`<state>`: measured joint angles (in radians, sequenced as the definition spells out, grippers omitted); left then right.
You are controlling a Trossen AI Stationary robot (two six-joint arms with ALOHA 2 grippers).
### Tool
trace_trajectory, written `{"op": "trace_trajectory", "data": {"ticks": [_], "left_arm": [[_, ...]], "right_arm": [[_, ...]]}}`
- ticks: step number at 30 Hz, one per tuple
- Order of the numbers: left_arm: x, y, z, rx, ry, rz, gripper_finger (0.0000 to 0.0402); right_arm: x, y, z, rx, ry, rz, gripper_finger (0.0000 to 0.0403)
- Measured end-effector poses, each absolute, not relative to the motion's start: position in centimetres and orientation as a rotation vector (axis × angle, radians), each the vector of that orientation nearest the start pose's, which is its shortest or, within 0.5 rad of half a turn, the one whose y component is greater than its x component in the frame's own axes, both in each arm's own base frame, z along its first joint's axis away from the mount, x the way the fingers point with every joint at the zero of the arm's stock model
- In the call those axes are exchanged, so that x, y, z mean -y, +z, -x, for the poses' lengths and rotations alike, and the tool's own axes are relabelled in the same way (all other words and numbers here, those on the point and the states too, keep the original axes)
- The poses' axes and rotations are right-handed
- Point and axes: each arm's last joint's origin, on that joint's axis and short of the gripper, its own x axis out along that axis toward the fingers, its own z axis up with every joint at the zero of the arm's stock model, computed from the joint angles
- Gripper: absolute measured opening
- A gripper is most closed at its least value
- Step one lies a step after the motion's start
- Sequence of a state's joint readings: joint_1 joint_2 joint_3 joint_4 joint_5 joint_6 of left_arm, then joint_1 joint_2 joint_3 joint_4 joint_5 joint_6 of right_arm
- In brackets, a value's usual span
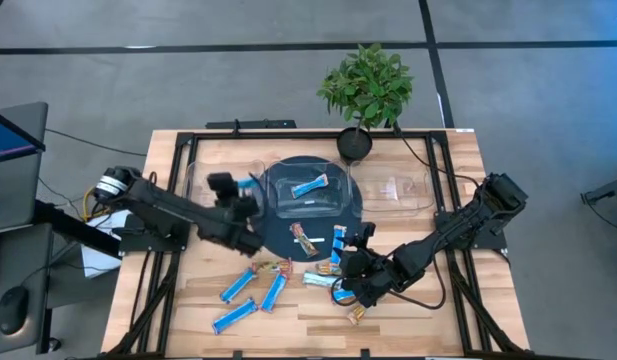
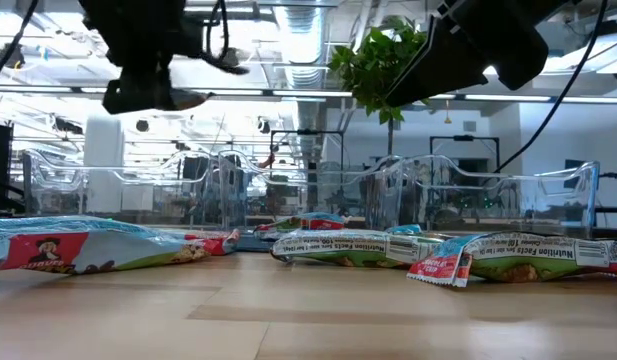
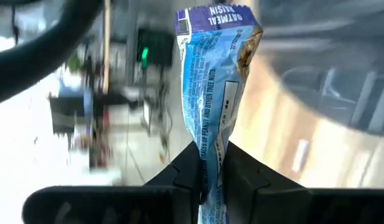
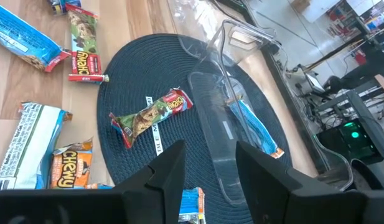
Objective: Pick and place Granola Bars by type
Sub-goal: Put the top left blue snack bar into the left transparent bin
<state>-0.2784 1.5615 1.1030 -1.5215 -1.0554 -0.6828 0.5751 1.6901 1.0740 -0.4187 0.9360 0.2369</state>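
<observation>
My left gripper [image 1: 240,190] hangs in the air between the left clear tray [image 1: 216,172] and the middle clear tray [image 1: 308,205], shut on a bright blue granola bar [image 3: 210,87]. The middle tray holds one blue bar [image 1: 310,185]. My right gripper [image 1: 350,246] is open and hovers over the near right part of the dark round mat [image 4: 135,74]. Ahead of it a tan bar with red ends [image 4: 151,115] lies on the mat. More bars lie flat on the wood: blue ones [image 1: 256,293], a tan one [image 4: 84,56] and a pale one [image 4: 27,146]. My left gripper pinches the blue bar between its two fingers [image 3: 179,177] at one end [image 3: 208,163]. The fingers lie along the bar, and the rest of it sticks out past the fingertips to its printed end seam [image 3: 218,17]. The bar is lifted clear of table and trays.
Three clear trays stand in a row along the far side, the right one [image 1: 400,190] with nothing visible in it. A potted plant [image 1: 366,90] stands at the far edge. A small white label strip [image 4: 156,137] lies on the mat. Bare wood lies at the near left.
</observation>
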Motion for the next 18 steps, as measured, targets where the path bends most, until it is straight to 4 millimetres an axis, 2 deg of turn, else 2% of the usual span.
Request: {"op": "trace_trajectory", "data": {"ticks": [3,7,13,18], "left_arm": [[2.3,23.9,-22.9,-1.245,1.055,-0.626,0.004],[0.3,23.7,-23.0,-1.303,1.121,-0.513,0.004],[-2.1,23.1,-23.8,-1.391,1.09,-0.381,0.0045],[-3.6,22.1,-24.2,-1.416,1.046,-0.386,0.0076]], "right_arm": [[-15.9,20.0,-28.9,-0.704,-0.412,0.488,0.0138],[-15.9,20.0,-28.9,-0.704,-0.412,0.488,0.0138],[-15.9,20.0,-28.9,-0.708,-0.405,0.485,0.0138],[-16.0,19.9,-28.9,-0.718,-0.385,0.475,0.0138]]}}
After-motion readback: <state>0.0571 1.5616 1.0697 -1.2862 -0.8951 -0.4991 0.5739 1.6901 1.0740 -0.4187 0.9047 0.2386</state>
